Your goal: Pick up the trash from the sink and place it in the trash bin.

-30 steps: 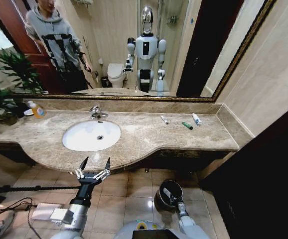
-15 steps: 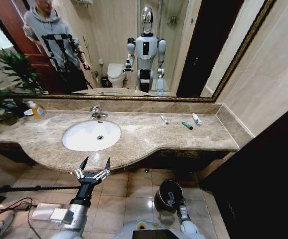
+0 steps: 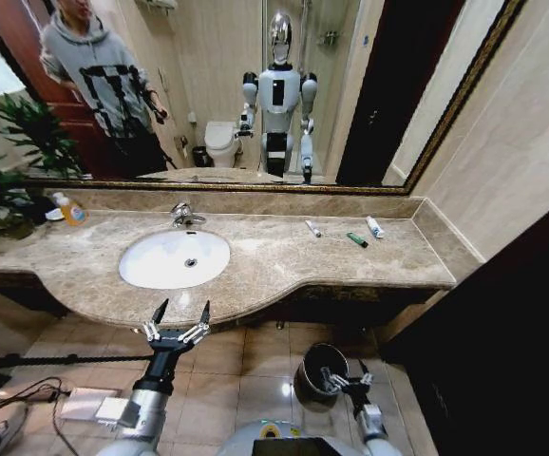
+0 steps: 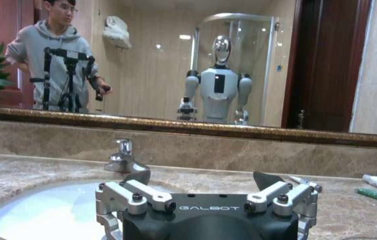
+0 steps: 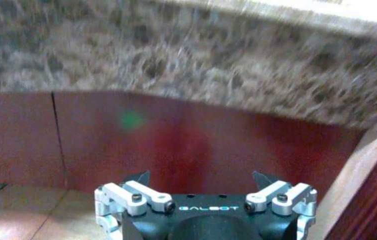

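The white oval sink sits in the brown marble countertop, with a chrome faucet behind it. Three pieces of trash lie on the counter to the right: a small white tube, a dark green tube and a white-and-blue tube. The black trash bin stands on the floor below the counter. My left gripper hangs open in front of the counter edge, level with the basin in the left wrist view. My right gripper is open above the bin's right rim, empty.
A yellow soap bottle stands at the counter's far left beside a green plant. Cables and a grey box lie on the floor at left. A dark panel closes off the right side.
My right gripper has lifted up out of the bin, and its fingers now stand spread. The left arm has not moved.
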Robot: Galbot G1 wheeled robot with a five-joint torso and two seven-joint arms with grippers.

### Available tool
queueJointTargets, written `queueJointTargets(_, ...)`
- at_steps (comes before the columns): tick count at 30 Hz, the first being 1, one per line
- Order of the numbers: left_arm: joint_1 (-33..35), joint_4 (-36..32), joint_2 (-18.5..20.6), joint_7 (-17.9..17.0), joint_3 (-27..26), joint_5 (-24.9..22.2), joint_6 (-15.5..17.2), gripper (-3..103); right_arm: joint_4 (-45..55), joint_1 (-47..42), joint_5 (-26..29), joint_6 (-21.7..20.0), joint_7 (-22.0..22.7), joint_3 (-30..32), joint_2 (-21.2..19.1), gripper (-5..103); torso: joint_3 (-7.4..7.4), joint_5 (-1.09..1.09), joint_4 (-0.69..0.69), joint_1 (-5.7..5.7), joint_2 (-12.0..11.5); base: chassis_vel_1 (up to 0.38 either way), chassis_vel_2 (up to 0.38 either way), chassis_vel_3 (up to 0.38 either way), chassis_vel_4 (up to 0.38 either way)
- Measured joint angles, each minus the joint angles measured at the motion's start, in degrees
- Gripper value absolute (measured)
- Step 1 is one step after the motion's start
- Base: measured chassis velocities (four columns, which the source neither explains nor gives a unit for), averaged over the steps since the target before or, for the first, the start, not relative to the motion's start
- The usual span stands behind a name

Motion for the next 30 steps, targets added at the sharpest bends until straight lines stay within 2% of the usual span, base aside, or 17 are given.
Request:
queueJointTargets(6,0.0,0.0,0.0,0.0,0.0,0.0,0.0,100,12.8,-7.0,0.0,-0.7,2.4,0.2,1.5,100,0.0,0.0,0.0,0.0,0.0,0.0,0.0,0.0,0.0)
queueJointTargets(12,0.0,0.0,0.0,0.0,0.0,0.0,0.0,100,22.7,-10.1,0.6,-0.6,2.4,1.6,2.4,100,0.0,0.0,0.01,0.0,0.0,0.0,0.0,0.0,0.0)
queueJointTargets(16,0.0,0.0,0.0,0.0,0.0,0.0,0.0,100,28.5,-10.4,2.6,-3.5,1.6,2.8,3.2,100,0.01,0.0,0.0,0.01,0.0,0.0,0.0,0.0,0.0)
queueJointTargets(18,0.0,0.0,0.0,0.0,0.0,0.0,0.0,100,32.2,-8.6,4.0,-7.2,1.5,3.1,3.2,100,0.01,0.01,0.01,0.0,0.0,0.0,0.0,0.0,0.0)
queueJointTargets(19,0.0,0.0,0.0,0.0,0.0,0.0,0.0,100,32.2,-8.6,4.0,-7.2,1.5,3.1,3.2,100,0.01,0.01,0.01,0.0,0.0,0.0,0.0,0.0,0.0)
queueJointTargets(20,0.0,0.0,0.0,0.0,0.0,0.0,0.0,100,33.8,-7.2,4.9,-9.6,1.3,3.0,2.8,100,0.01,0.01,0.0,0.01,0.0,0.0,0.0,0.0,0.0)
queueJointTargets(21,0.0,0.0,0.0,0.0,0.0,0.0,0.0,100,34.2,-6.8,5.2,-10.2,1.3,3.0,2.6,100,0.01,0.01,0.0,0.01,0.0,0.0,0.0,0.0,0.0)
queueJointTargets(22,0.0,0.0,0.0,0.0,0.0,0.0,0.0,100,36.0,-4.1,7.3,-13.7,1.4,2.6,0.7,100,0.01,-0.01,0.01,0.01,0.0,0.0,0.0,0.0,0.0)
queueJointTargets(24,0.0,0.0,0.0,0.0,0.0,0.0,0.0,100,36.6,-1.2,9.9,-16.3,1.3,2.5,-1.5,100,0.01,0.01,0.01,0.01,0.0,0.0,0.0,0.0,0.0)
queueJointTargets(27,0.0,0.0,0.0,0.0,0.0,0.0,0.0,100,36.0,1.1,11.4,-17.3,1.3,2.3,-3.4,100,0.01,0.0,0.01,0.01,0.0,0.0,0.0,0.0,0.0)
queueJointTargets(29,0.0,0.0,0.0,0.0,0.0,0.0,0.0,100,33.7,5.3,13.3,-18.3,1.2,2.0,-7.4,100,0.01,0.01,0.01,0.01,0.0,0.0,0.0,0.0,0.0)
queueJointTargets(30,0.0,0.0,0.0,0.0,0.0,0.0,0.0,100,33.7,5.3,13.3,-18.3,1.2,2.0,-7.4,100,0.01,0.01,0.01,0.01,0.0,0.0,0.0,0.0,0.0)
